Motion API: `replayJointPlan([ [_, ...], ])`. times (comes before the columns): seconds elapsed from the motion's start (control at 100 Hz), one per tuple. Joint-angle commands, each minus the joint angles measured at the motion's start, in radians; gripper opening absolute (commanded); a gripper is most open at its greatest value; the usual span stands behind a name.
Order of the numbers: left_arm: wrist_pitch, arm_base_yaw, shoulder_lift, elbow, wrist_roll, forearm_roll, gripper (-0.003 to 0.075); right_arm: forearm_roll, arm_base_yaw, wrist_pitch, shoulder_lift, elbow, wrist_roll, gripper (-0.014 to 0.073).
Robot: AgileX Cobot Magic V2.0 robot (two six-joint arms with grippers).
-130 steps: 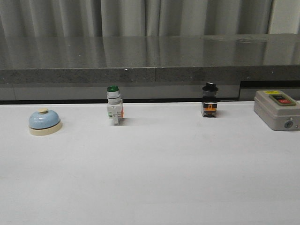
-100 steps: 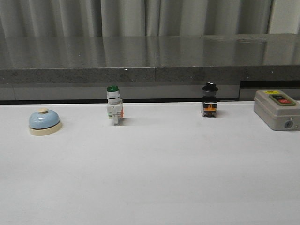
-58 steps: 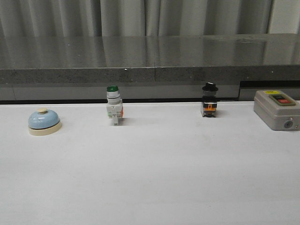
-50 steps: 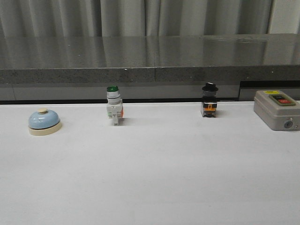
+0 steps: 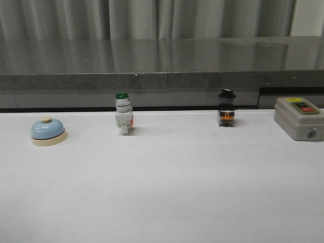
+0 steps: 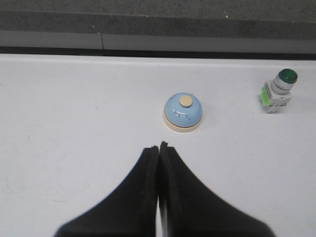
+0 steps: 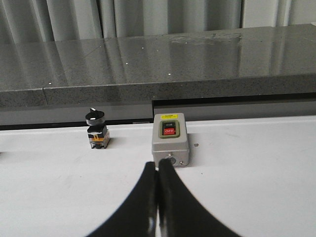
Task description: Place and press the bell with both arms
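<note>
The light-blue bell (image 5: 48,131) with its cream base and cream button sits on the white table at the far left of the front view. It also shows in the left wrist view (image 6: 183,112), a short way ahead of my left gripper (image 6: 159,146), which is shut and empty. My right gripper (image 7: 158,164) is shut and empty, its tips just in front of the grey box. Neither arm shows in the front view.
A green-capped white pushbutton switch (image 5: 123,120) stands right of the bell, also in the left wrist view (image 6: 278,89). A black-knobbed switch (image 5: 226,114) and a grey box with red and green buttons (image 5: 299,118) stand further right. A dark stone ledge (image 5: 162,63) runs along the back.
</note>
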Motion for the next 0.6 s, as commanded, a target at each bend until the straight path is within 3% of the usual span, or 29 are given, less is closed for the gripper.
replayJointPlan([
  [0.0,-0.028,0.001,0.075,-0.091,0.000,0.000,-0.0021,-0.006,-0.005,-0.087,-0.018,-0.020,-0.002,-0.0064],
  [0.26,0.040,0.001,0.240,-0.201,0.000,0.000,-0.0018,-0.006,-0.005,-0.087,-0.018,-0.020,-0.002,-0.0064],
  [0.34,0.081,0.001,0.270,-0.222,0.000,0.000,0.0017,-0.006,-0.005,-0.087,-0.018,-0.020,-0.002,-0.0064],
  [0.43,0.124,0.001,0.288,-0.236,0.000,0.000,0.0135,-0.006,-0.005,-0.087,-0.018,-0.020,-0.002,-0.0064],
  [0.59,0.152,0.001,0.291,-0.241,0.000,0.004,0.0433,-0.006,-0.005,-0.087,-0.018,-0.020,-0.002,-0.0064],
])
